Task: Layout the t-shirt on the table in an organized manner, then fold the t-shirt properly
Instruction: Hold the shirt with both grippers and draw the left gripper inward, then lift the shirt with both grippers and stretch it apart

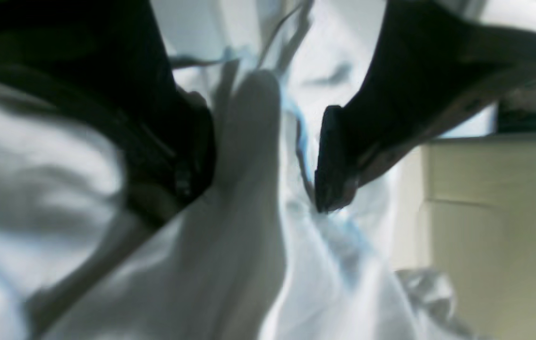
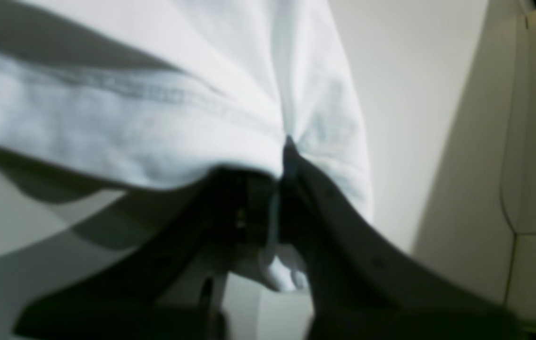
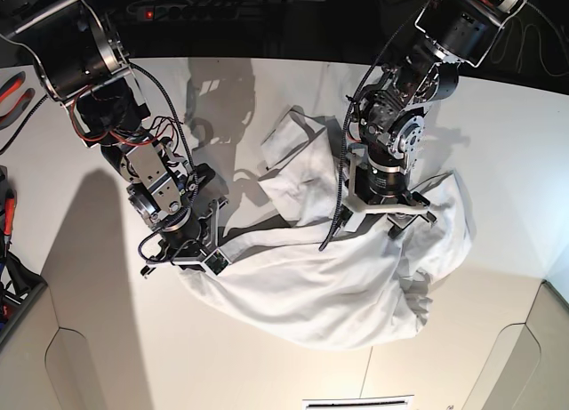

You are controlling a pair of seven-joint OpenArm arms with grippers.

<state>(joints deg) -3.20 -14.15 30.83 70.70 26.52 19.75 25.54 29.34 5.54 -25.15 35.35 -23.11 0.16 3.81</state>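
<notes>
The white t-shirt (image 3: pixel 320 285) lies crumpled on the off-white table (image 3: pixel 267 90), spread from the middle toward the front right. My right gripper (image 3: pixel 197 254), on the base view's left, is shut on the shirt's stitched hem (image 2: pixel 154 94) at its left corner; in the right wrist view its jaws meet (image 2: pixel 285 151) on the cloth just above the table (image 2: pixel 400 71). My left gripper (image 3: pixel 391 216) is pressed down into the shirt's upper right part. In its wrist view the jaws stand apart (image 1: pixel 263 160) with a raised fold of the shirt (image 1: pixel 249 226) between them.
Red-handled tools (image 3: pixel 11 88) lie at the table's left edge, and a dark tray (image 3: pixel 13 294) sits lower left. A white strip lies at the front edge. The table's front edge has rounded cutouts (image 3: pixel 80 365).
</notes>
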